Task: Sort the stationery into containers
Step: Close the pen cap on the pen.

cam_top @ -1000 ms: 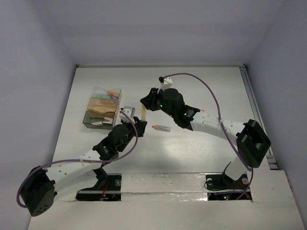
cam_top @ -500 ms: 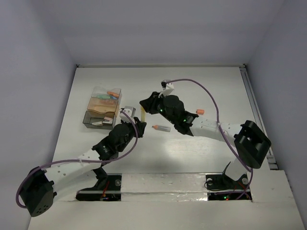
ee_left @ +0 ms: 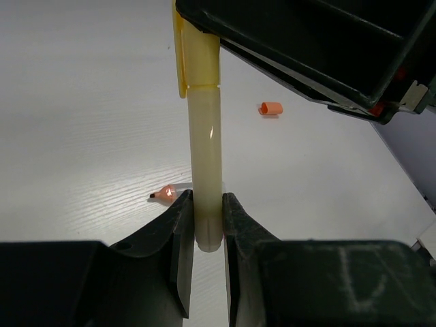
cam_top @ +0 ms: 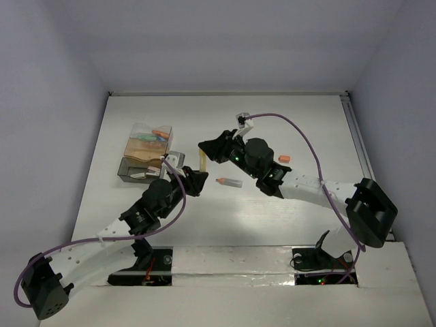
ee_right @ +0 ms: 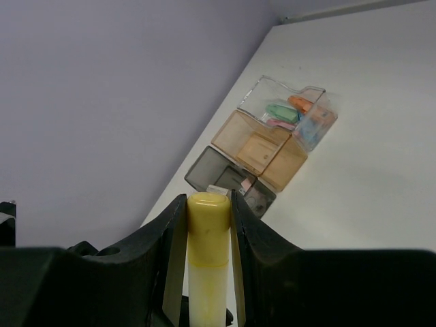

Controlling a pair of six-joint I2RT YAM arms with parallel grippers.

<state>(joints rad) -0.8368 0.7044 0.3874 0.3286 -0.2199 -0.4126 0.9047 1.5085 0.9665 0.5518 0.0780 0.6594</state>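
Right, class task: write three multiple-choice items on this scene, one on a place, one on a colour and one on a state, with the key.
1. Where is the loose orange cap in relation to the compartment box?
A. Inside it
B. On the bare table, well apart from it
C. Resting on its rim

2. What colour is the highlighter raised between the arms?
A. Blue
B. Pink
C. Yellow

3. How is that highlighter held?
A. By the left gripper and the right gripper, one at each end
B. By one gripper only
C. It lies free on the table

Key: 1 B, the cap lies alone on the white tabletop. 2 C, barrel and cap look yellow in both wrist views. 3 A, each wrist view shows jaws closed on one end.
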